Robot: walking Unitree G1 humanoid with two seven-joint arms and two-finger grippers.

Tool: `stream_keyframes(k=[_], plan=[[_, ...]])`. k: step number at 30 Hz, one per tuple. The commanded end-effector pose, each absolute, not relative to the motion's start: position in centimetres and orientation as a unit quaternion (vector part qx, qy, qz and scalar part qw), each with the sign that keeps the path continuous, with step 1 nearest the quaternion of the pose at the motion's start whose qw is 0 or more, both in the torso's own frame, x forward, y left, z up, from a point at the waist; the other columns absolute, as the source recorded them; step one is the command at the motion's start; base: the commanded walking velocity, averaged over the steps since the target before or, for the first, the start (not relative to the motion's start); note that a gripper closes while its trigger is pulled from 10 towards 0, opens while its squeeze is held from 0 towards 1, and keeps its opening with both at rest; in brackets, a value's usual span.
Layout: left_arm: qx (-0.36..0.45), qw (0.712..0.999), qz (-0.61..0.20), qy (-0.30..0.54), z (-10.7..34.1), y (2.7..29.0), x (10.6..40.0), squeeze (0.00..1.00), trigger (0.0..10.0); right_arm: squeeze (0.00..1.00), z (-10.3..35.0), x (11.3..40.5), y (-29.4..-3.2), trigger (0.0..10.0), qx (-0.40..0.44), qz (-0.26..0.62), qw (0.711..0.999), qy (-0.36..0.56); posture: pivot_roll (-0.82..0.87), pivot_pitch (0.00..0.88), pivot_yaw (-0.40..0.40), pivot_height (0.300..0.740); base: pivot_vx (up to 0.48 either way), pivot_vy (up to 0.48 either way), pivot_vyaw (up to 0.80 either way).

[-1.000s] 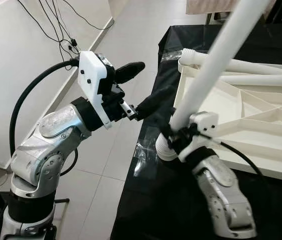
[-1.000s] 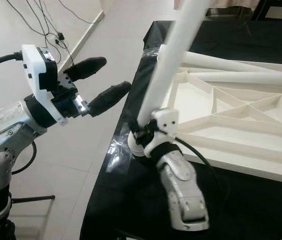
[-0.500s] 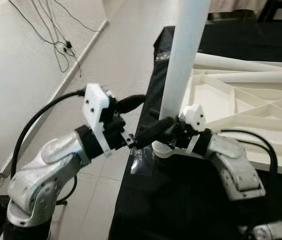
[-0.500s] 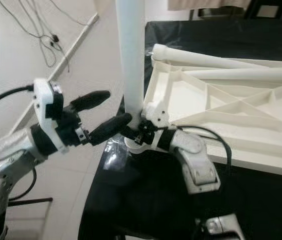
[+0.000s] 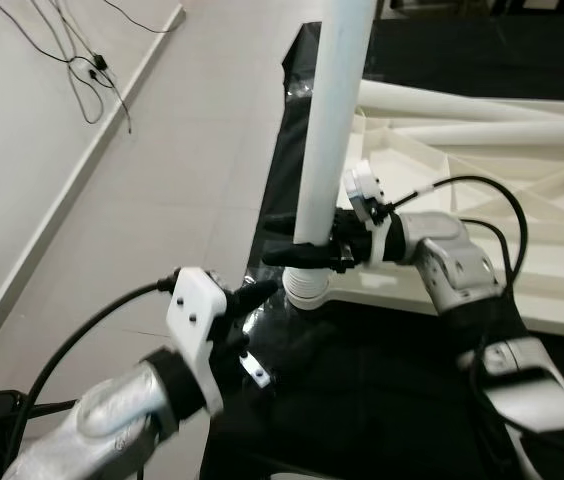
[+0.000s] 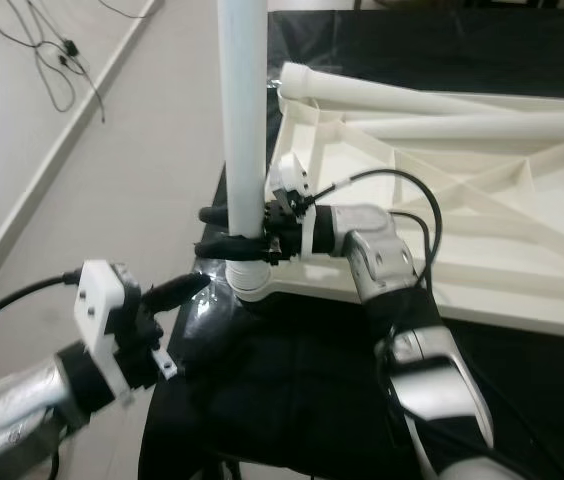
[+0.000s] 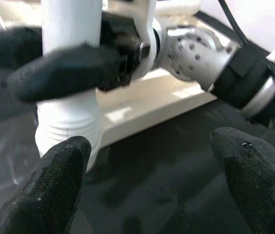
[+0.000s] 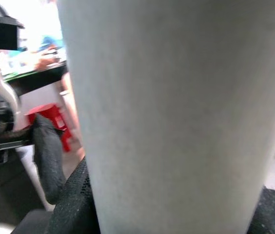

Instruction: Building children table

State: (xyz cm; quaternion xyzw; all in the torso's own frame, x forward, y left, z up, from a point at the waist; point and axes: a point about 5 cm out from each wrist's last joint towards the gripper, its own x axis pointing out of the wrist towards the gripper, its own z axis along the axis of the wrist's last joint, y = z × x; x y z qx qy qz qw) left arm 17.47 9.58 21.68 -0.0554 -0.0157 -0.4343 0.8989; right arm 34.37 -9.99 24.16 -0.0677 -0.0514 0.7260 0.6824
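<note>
A long white table leg stands nearly upright at the near left corner of the upturned white tabletop. Its threaded end sits low by that corner, over the black cloth. My right gripper is shut on the leg just above the threads, and the leg's shaft shows close up in the right wrist view. My left gripper is open, lower and nearer to me, a short way from the threaded end and not touching it. Its fingers point toward the leg.
Two more white legs lie across the tabletop's far side. The black cloth covers the work table, whose left edge drops to pale floor tiles. Cables trail along the wall at the far left.
The leg has swung from a lean to nearly upright, my right wrist turning with it. My left arm has dropped lower and back from the leg. The camera has tipped down.
</note>
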Motion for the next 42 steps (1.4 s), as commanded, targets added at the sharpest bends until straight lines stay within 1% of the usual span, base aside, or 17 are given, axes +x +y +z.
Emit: stream_keyframes(k=[1, 2, 6, 8, 9, 13, 19, 20, 22, 24, 26, 32, 34, 36, 37, 40, 42], plan=[[-0.047, 0.901, -0.431, -0.002, 21.5, 9.6, 16.7, 0.00, 10.0, 0.00, 22.9, 34.0, -9.1, 10.0, -0.074, 0.751, 0.655, -0.033, 0.12, 0.394, 0.101, 0.740, 0.000, 0.000, 0.00], [-0.047, 0.901, -0.431, -0.002, 21.5, 9.6, 16.7, 0.00, 10.0, 0.00, 22.9, 34.0, -9.1, 10.0, -0.074, 0.751, 0.655, -0.033, 0.12, 0.394, 0.101, 0.740, 0.000, 0.000, 0.00], [-0.051, 0.906, -0.421, 0.003, 21.5, 9.7, 15.9, 0.00, 10.0, 0.00, 22.9, 34.0, -8.8, 10.0, -0.084, 0.770, 0.631, -0.037, 0.14, 0.416, 0.104, 0.740, 0.000, 0.000, 0.00], [-0.055, 0.909, -0.413, 0.006, 21.5, 9.8, 15.4, 0.00, 10.0, 0.00, 22.2, 33.7, -8.8, 10.0, -0.115, 0.782, 0.612, -0.035, 0.15, 0.433, 0.111, 0.740, 0.000, 0.000, 0.00], [-0.055, 0.909, -0.413, 0.006, 21.5, 9.8, 15.4, 0.00, 10.0, 0.00, 22.2, 33.7, -8.8, 10.0, -0.115, 0.782, 0.612, -0.035, 0.15, 0.433, 0.111, 0.740, 0.000, 0.000, 0.00], [-0.057, 0.910, -0.410, 0.006, 21.5, 9.7, 15.3, 0.00, 10.0, 0.00, 20.5, 32.9, -8.8, 10.0, -0.199, 0.790, 0.580, -0.017, 0.14, 0.438, 0.112, 0.740, 0.000, 0.000, 0.00], [-0.057, 0.911, -0.409, 0.005, 21.6, 9.7, 15.3, 0.00, 10.0, 0.00, 20.3, 32.8, -8.8, 10.0, -0.217, 0.790, 0.574, -0.017, 0.14, 0.435, 0.111, 0.740, 0.000, 0.000, 0.00], [-0.055, 0.912, -0.407, 0.000, 21.8, 9.7, 15.5, 0.00, 10.0, 0.00, 19.6, 32.6, -9.0, 10.0, -0.271, 0.788, 0.553, 0.000, 0.13, 0.426, 0.112, 0.740, 0.000, 0.000, 0.00], [-0.055, 0.912, -0.407, 0.000, 21.8, 9.7, 15.5, 0.00, 10.0, 0.00, 19.6, 32.6, -9.0, 10.0, -0.271, 0.788, 0.553, 0.000, 0.13, 0.426, 0.112, 0.740, 0.000, 0.000, 0.00], [-0.054, 0.912, -0.407, -0.003, 21.9, 9.7, 15.6, 0.00, 10.0, 0.00, 19.2, 32.5, -9.3, 10.0, -0.298, 0.789, 0.537, 0.025, 0.13, 0.417, 0.109, 0.740, 0.000, 0.000, 0.00], [-0.054, 0.912, -0.406, -0.003, 21.9, 9.7, 15.6, 0.00, 10.0, 0.00, 19.3, 32.5, -9.3, 10.0, -0.298, 0.791, 0.534, 0.031, 0.13, 0.417, 0.109, 0.740, 0.000, 0.000, 0.00], [-0.053, 0.913, -0.404, -0.006, 22.0, 9.6, 15.6, 0.00, 10.0, 0.00, 19.8, 32.6, -9.4, 10.0, -0.269, 0.797, 0.538, 0.049, 0.12, 0.406, 0.102, 0.740, 0.000, 0.000, 0.00], [-0.054, 0.913, -0.404, -0.009, 22.0, 9.5, 15.7, 0.00, 10.0, 0.00, 20.7, 33.9, -9.2, 10.0, -0.193, 0.786, 0.583, 0.072, 0.11, 0.401, 0.096, 0.740, 0.000, 0.000, 0.00], [-0.054, 0.913, -0.404, -0.009, 22.0, 9.5, 15.7, 0.00, 10.0, 0.00, 20.7, 33.9, -9.2, 10.0, -0.193, 0.786, 0.583, 0.072, 0.11, 0.401, 0.096, 0.740, 0.000, 0.000, 0.00], [-0.055, 0.913, -0.404, -0.011, 22.1, 9.4, 15.8, 0.00, 10.0, 0.00, 21.1, 34.7, -8.8, 10.0, -0.141, 0.777, 0.608, 0.078, 0.11, 0.401, 0.094, 0.740, 0.000, 0.000, 0.00], [-0.054, 0.913, -0.403, -0.011, 22.1, 9.4, 15.8, 0.00, 10.0, 0.00, 21.2, 34.9, -8.8, 10.0, -0.131, 0.775, 0.613, 0.079, 0.11, 0.401, 0.094, 0.740, 0.000, 0.000, 0.00], [-0.055, 0.914, -0.402, -0.012, 22.2, 9.4, 15.9, 0.00, 10.0, 0.00, 21.2, 35.4, -8.5, 10.0, -0.090, 0.753, 0.648, 0.073, 0.11, 0.402, 0.091, 0.740, 0.000, 0.000, 0.00]])
